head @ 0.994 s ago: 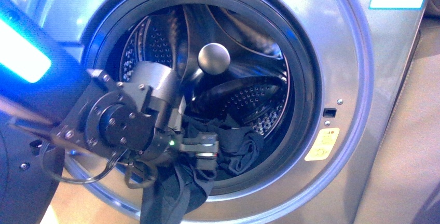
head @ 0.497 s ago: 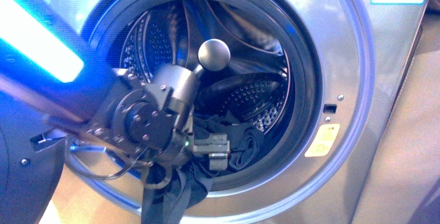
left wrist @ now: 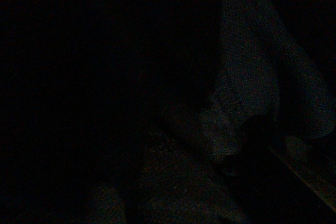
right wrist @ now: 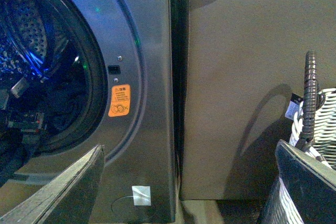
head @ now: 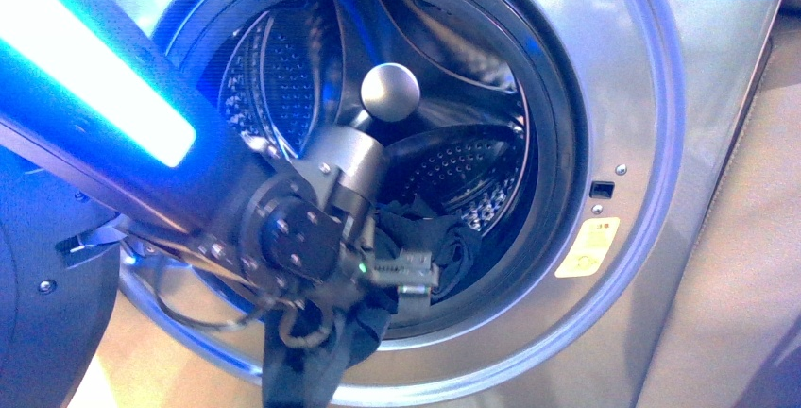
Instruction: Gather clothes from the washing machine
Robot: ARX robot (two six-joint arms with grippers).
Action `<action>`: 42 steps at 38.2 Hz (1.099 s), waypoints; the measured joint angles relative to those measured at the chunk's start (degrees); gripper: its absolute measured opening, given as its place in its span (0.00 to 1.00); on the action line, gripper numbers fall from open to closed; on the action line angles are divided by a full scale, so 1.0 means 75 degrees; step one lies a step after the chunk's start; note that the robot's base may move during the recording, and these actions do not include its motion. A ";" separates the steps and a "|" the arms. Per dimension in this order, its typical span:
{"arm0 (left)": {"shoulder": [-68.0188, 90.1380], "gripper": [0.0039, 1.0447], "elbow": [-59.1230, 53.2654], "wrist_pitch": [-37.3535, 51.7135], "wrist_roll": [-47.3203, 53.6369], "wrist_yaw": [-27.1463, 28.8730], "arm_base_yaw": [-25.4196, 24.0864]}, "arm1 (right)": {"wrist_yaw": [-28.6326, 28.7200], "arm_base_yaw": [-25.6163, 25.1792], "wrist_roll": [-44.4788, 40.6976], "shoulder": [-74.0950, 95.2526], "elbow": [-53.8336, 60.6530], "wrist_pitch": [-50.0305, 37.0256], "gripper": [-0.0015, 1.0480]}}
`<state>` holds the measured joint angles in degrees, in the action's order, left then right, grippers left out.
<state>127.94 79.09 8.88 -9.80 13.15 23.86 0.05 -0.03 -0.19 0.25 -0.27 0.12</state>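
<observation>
The washing machine [head: 623,96] fills the front view, its round mouth open onto the perforated steel drum [head: 283,77]. The dark navy clothes [head: 449,247] lie at the drum's bottom front, and one piece [head: 302,370] hangs out over the lower rim. My left gripper [head: 416,278] is open, reaching through the mouth, its tips at the near edge of the bundle. The left wrist view is dark. My right gripper [right wrist: 189,187] is open and empty, held outside by the machine's right front corner [right wrist: 152,51], its fingers [right wrist: 68,187] spread wide.
A round grey knob [head: 389,92] sits in the drum's middle. A yellow sticker [head: 587,249] is right of the mouth, also in the right wrist view [right wrist: 119,99]. A grey-and-white woven basket [right wrist: 320,124] stands right of the machine, before a brown wall [right wrist: 236,77].
My left arm has moved right and further into the drum's mouth, bringing the gripper closer to the bundle. The clothes have not moved.
</observation>
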 joint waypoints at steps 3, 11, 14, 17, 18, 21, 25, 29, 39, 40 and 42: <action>0.0035 0.53 0.0000 0.0082 0.0207 0.0003 0.0000 | 0.0000 0.0000 0.0000 0.0000 0.0000 0.0000 0.92; -0.0070 0.22 -0.0478 0.0784 0.0854 -0.0038 -0.0035 | 0.0000 0.0000 -0.0003 0.0000 0.0000 0.0000 0.92; -0.0262 0.12 -0.0868 0.1186 0.1102 -0.0201 -0.0076 | 0.0000 0.0000 0.0000 0.0000 0.0000 0.0000 0.92; -0.0685 0.07 -0.1489 0.1644 0.1364 -0.0478 -0.0157 | 0.0000 0.0000 0.0000 0.0000 0.0000 0.0000 0.92; -0.0883 0.06 -0.1731 0.1781 0.1425 -0.0624 -0.0192 | 0.0000 0.0000 0.0000 0.0000 0.0000 0.0000 0.92; -0.1475 0.06 -0.2396 0.2101 0.1556 -0.0985 -0.0318 | 0.0000 0.0000 0.0000 0.0000 0.0000 0.0003 0.92; -0.2130 0.06 -0.3013 0.2305 0.1673 -0.1291 -0.0455 | 0.0000 0.0000 0.0000 0.0000 0.0000 0.0000 0.92; -0.3054 0.06 -0.3759 0.2465 0.1757 -0.1801 -0.0647 | 0.0000 0.0000 0.0000 0.0000 0.0000 0.0000 0.92; -0.5356 0.06 -0.4832 0.2168 0.1941 -0.3191 -0.0866 | 0.0000 0.0000 0.0000 0.0000 0.0000 0.0000 0.92; -0.5662 0.06 -0.4878 0.2072 0.1953 -0.3363 -0.0868 | 0.0000 0.0000 0.0000 0.0000 0.0000 0.0003 0.92; -0.6248 0.06 -0.4916 0.1865 0.1988 -0.3681 -0.0874 | 0.0000 0.0000 0.0000 0.0000 0.0000 0.0000 0.92</action>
<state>81.08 42.22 22.87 5.10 -14.46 17.30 0.05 -0.03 -0.19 0.25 -0.27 0.12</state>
